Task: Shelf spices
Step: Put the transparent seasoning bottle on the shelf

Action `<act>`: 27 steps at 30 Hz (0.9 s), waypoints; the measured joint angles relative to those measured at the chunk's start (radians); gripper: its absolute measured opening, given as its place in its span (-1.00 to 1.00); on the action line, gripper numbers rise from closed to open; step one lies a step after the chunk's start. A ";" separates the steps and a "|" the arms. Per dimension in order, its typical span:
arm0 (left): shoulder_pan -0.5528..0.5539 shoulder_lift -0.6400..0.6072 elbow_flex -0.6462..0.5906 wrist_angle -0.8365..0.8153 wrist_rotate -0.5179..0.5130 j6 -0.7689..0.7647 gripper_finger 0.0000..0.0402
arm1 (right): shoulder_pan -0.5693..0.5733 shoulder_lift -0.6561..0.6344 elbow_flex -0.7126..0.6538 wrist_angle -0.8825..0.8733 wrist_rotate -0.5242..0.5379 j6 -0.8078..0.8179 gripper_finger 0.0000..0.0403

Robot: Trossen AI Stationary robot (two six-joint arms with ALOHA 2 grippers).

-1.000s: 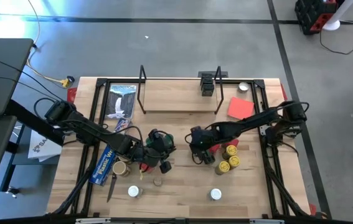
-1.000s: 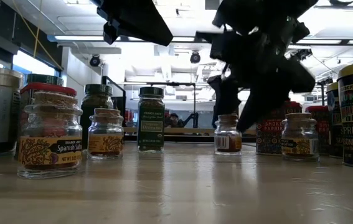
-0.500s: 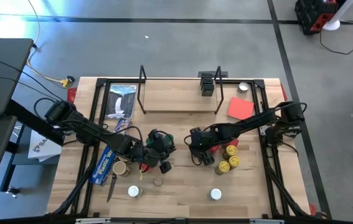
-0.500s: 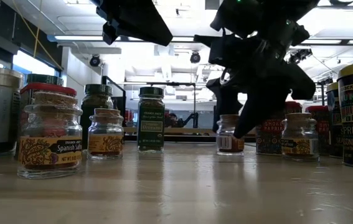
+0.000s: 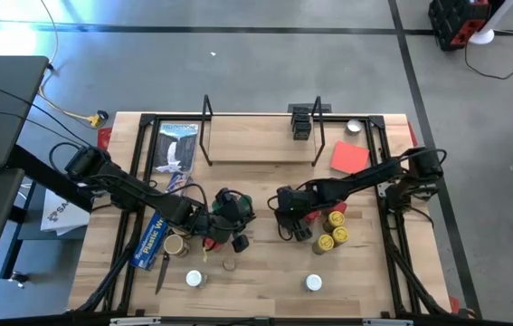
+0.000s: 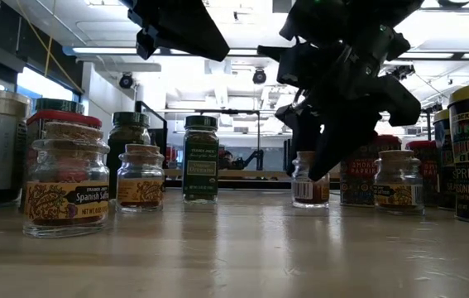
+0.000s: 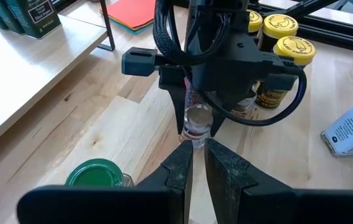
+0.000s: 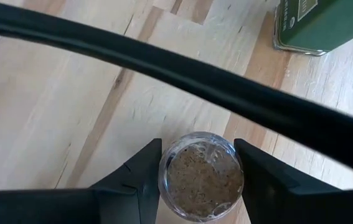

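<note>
A small round glass jar (image 8: pixel 201 177) of tan spice stands upright on the table near its middle. My right gripper (image 8: pixel 198 152) is over it, with one finger on each side; it also shows in the high view (image 5: pixel 290 222) and the low view (image 6: pixel 317 149). My left gripper (image 7: pixel 198 154) hovers to the jar's left and points at it, its fingers nearly together and empty. The light-wood shelf (image 5: pixel 261 145) lies along the far edge and carries dark green tins (image 5: pixel 301 122). More spice jars stand around both grippers. My right gripper pinches the small jar between its two fingers, on opposite sides of the glass wall (image 8: pixel 164 180) near the top. The fingers (image 8: pixel 145 168) come from above, slanting down. The jar stays upright with its base (image 6: pixel 310 200) on the table.
Yellow-lidded jars (image 5: pixel 333 231) stand just right of the right gripper. A green-lidded jar (image 7: pixel 95 174) is beside the left gripper. The blue plastic-wrap box (image 5: pixel 152 237) lies at the left and the red sheet (image 5: pixel 349 156) at the far right. Two white-lidded jars (image 5: pixel 194 279) stand near the front edge.
My right gripper has come down a little about the small jar, and its fingers have drawn together onto it. In the low view the jar has slid slightly sideways on the table and stayed upright.
</note>
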 joint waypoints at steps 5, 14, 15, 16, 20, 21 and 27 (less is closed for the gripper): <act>0.000 0.000 0.000 -0.003 0.000 0.000 -0.82 | -0.005 -0.001 0.058 -0.079 0.021 -0.003 -0.18; -0.003 0.000 0.000 -0.022 -0.001 -0.007 -0.82 | -0.044 -0.002 0.202 -0.248 0.103 -0.077 -0.18; -0.004 0.000 0.000 -0.025 0.000 -0.008 -0.82 | -0.060 -0.002 0.219 -0.275 0.107 -0.089 -0.18; -0.005 0.000 0.000 -0.027 0.000 -0.008 -0.82 | -0.076 -0.002 0.236 -0.300 0.114 -0.099 -0.18; -0.012 0.000 0.000 -0.031 -0.001 -0.010 -0.82 | -0.159 -0.002 0.306 -0.371 0.154 -0.141 -0.18; -0.014 0.000 0.000 -0.031 -0.001 -0.010 -0.82 | -0.183 -0.002 0.324 -0.381 0.158 -0.157 -0.18; -0.018 0.000 0.000 -0.032 0.000 -0.009 -0.82 | -0.340 -0.003 0.406 -0.410 0.188 -0.211 -0.18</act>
